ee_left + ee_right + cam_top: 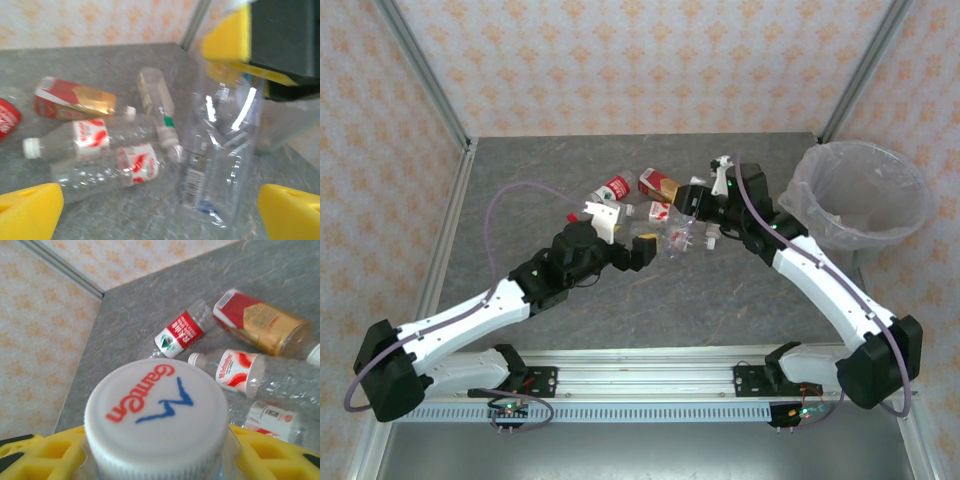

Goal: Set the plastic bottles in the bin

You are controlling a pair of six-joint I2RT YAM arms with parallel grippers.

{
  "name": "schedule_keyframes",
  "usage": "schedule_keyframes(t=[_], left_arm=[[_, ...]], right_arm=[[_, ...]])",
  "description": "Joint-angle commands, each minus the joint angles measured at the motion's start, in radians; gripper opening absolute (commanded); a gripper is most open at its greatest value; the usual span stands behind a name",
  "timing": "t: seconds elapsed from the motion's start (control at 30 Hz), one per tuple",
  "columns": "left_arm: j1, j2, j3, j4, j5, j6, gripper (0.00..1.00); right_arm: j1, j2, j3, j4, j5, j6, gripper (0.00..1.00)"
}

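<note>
My right gripper (pixel 694 206) (pixel 157 457) is shut on a clear plastic bottle (pixel 682 238) (pixel 220 150) just under its white printed cap (pixel 157 412), holding it over the table. My left gripper (pixel 648 250) (pixel 160 212) stands wide open beside that bottle, its yellow pads (pixel 30 210) apart from it. Several more plastic bottles lie in a loose pile behind. Among them lie a red-and-gold drink container (pixel 75 100) (pixel 262 322), two bottles with red-and-white labels (pixel 90 137) (pixel 140 162) and a red-labelled one (pixel 615 188) (pixel 180 332). The bin (pixel 865 195) stands at the far right.
The bin's clear liner (pixel 820 215) hangs over its rim next to my right arm's elbow. Metal frame posts (pixel 425 75) rise at the back corners of the grey table (pixel 520 180). A rail (pixel 640 385) runs along the near edge.
</note>
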Motion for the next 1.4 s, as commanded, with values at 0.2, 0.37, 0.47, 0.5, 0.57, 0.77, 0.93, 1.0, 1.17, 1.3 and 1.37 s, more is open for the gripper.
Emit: schedule_keyframes(t=[0.2, 0.37, 0.47, 0.5, 0.57, 0.77, 0.93, 1.0, 1.17, 1.3, 1.37], left_arm=[[0.000, -0.064, -0.074, -0.003, -0.435, -0.170, 1.00], [0.001, -0.045, -0.071, -0.069, -0.522, -0.258, 1.00], [0.001, -0.020, -0.058, -0.104, -0.513, -0.265, 1.00], [0.001, -0.014, -0.057, -0.111, -0.518, -0.274, 1.00], [0.002, -0.001, -0.056, -0.122, -0.520, -0.289, 1.00], [0.002, 0.026, -0.053, -0.109, -0.424, -0.260, 1.00], [0.002, 0.050, -0.038, -0.127, -0.402, -0.265, 1.00], [0.003, 0.054, -0.042, -0.122, -0.404, -0.283, 1.00], [0.004, 0.065, -0.060, -0.103, -0.404, -0.330, 1.00], [0.004, 0.075, -0.059, -0.111, -0.417, -0.347, 1.00], [0.004, 0.077, -0.057, -0.112, -0.420, -0.352, 1.00]], right_arm=[[0.002, -0.103, 0.091, -0.091, 0.134, -0.073, 0.40], [0.002, -0.162, 0.131, -0.126, 0.264, -0.099, 0.39], [0.002, -0.228, 0.131, -0.116, 0.376, -0.134, 0.38], [0.002, -0.248, 0.127, -0.114, 0.416, -0.150, 0.38], [0.002, -0.281, 0.122, -0.114, 0.487, -0.182, 0.38], [0.002, -0.324, 0.159, -0.146, 0.625, -0.293, 0.38], [0.002, -0.347, 0.167, -0.099, 0.718, -0.368, 0.37], [0.002, -0.350, 0.162, -0.072, 0.788, -0.405, 0.36], [-0.002, -0.328, 0.161, -0.015, 0.968, -0.519, 0.35], [-0.043, -0.312, 0.167, 0.014, 0.985, -0.540, 0.36], [-0.088, -0.311, 0.161, 0.034, 0.969, -0.533, 0.36]])
